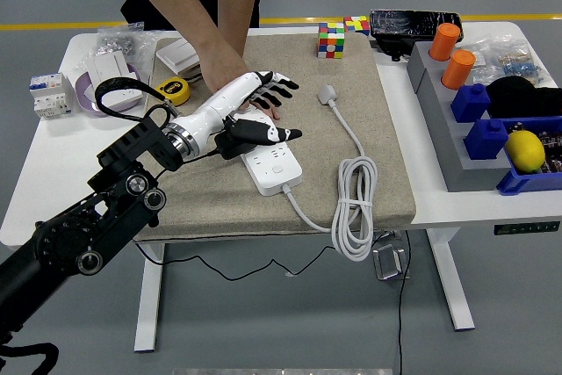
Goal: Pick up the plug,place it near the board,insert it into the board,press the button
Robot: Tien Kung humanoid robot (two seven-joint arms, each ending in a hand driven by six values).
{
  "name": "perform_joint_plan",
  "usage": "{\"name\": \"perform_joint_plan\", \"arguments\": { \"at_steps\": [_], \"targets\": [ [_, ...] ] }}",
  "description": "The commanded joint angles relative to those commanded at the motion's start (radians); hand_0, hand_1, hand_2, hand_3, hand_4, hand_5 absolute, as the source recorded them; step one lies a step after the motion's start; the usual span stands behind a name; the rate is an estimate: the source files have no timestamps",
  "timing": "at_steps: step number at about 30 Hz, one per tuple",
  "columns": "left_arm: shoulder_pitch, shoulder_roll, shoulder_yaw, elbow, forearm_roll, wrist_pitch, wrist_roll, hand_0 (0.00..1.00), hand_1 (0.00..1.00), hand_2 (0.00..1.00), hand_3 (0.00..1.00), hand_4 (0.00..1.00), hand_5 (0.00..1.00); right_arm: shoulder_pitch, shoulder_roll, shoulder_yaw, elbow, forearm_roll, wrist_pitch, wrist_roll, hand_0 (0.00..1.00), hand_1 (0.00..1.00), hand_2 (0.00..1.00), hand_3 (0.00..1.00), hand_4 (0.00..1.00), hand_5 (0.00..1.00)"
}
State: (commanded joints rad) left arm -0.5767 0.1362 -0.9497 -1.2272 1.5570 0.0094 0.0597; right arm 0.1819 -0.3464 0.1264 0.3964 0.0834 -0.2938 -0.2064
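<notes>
A white power strip lies aslant on the beige mat. My left hand hovers over its far half, open, with the fingers spread flat and the thumb pointing right. A dark shape under the palm, seemingly the black plug, sits on the strip, mostly hidden. A person's hand rests at the strip's far end, partly covered by my hand. The strip's white cable lies in a coil and ends in a grey-white plug on the mat.
Two Rubik's cubes and a black box stand at the back. A yellow tape measure and a purple bowl are at the left. Grey and blue bins with orange cylinders and a lemon fill the right.
</notes>
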Motion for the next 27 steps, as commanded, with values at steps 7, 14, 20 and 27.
{"name": "perform_joint_plan", "arguments": {
  "at_steps": [7, 14, 20, 27],
  "targets": [
    [-0.007, -0.011, -0.002, 0.060, 0.025, 0.023, 0.005, 0.902, 0.958, 0.932, 0.951, 0.998, 0.541, 0.001, 0.001, 0.003, 0.000, -0.002, -0.001, 0.000, 0.850, 0.764, 0.735, 0.766, 0.998, 0.998],
    [-0.030, -0.029, 0.041, 0.167, 0.156, 0.052, 0.000, 0.821, 0.853, 0.805, 0.856, 0.998, 0.498, 0.005, 0.000, 0.001, 0.001, -0.002, -0.002, 0.000, 0.851, 0.764, 0.735, 0.766, 0.998, 0.998],
    [-0.053, -0.050, 0.068, 0.258, 0.283, 0.091, -0.017, 0.773, 0.767, 0.725, 0.791, 0.998, 0.447, 0.006, -0.003, -0.005, 0.001, -0.001, -0.002, 0.000, 0.852, 0.764, 0.735, 0.766, 0.998, 0.998],
    [-0.068, -0.068, 0.080, 0.329, 0.365, 0.115, -0.031, 0.760, 0.754, 0.712, 0.778, 0.998, 0.441, 0.003, -0.005, -0.011, 0.001, 0.001, -0.002, 0.000, 0.852, 0.764, 0.735, 0.766, 0.998, 0.998]
  ]
}}
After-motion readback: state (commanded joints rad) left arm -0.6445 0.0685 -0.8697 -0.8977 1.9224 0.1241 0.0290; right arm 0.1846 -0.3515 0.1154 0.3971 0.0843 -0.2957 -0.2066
